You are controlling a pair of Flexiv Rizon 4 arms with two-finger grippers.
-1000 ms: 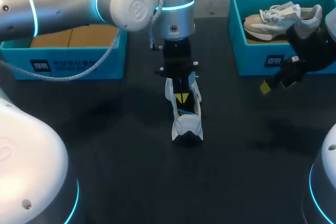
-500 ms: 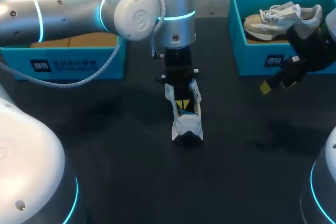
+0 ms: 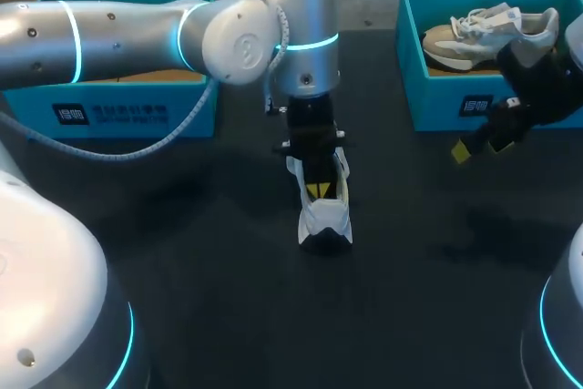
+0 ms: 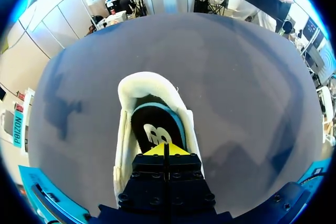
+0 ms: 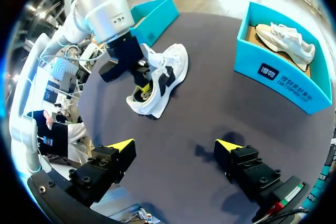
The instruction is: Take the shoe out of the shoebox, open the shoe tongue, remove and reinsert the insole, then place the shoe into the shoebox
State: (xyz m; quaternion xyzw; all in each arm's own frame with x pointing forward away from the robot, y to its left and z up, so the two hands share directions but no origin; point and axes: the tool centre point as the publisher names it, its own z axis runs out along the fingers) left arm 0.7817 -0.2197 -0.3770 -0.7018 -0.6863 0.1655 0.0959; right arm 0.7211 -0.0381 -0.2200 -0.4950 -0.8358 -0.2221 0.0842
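While upright, shoe (image 4: 137, 85) around left gripper (image 4: 164, 149)

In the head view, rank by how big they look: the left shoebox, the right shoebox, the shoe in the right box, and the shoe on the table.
Largest: left shoebox and right shoebox, alike, both partly hidden, so unranked.
Then the shoe in the right box.
Smallest: the shoe on the table, seen end-on.
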